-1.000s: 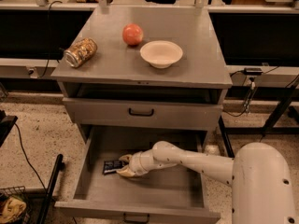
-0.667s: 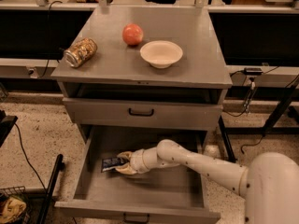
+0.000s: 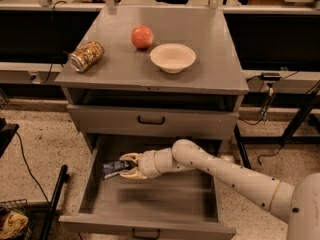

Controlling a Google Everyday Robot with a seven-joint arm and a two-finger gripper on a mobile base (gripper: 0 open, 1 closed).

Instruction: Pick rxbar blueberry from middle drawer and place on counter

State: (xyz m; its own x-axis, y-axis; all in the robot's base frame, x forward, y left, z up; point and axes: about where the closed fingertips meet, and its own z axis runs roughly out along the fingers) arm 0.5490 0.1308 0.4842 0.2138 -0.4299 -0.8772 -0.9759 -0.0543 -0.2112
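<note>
Arm [image 3: 225, 171] reaches from the right into open middle drawer [image 3: 150, 204]. Its gripper [image 3: 128, 166] is in the drawer's left half, fingers clamped on right end of rxbar blueberry [image 3: 113, 168]. On counter [image 3: 210, 59]: tin can [image 3: 86, 56], red apple [image 3: 142, 36], white bowl [image 3: 172, 57].

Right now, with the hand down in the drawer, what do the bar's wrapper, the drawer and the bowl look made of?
The rxbar blueberry: dark wrapper with pale glints, likely plastic film; the hand grips its right end inside the drawer. The middle drawer: matte grey with thin flat walls, seemingly painted sheet metal. The bowl: pale, matte, thick-rimmed; ceramic or plastic, I can't tell.
</note>
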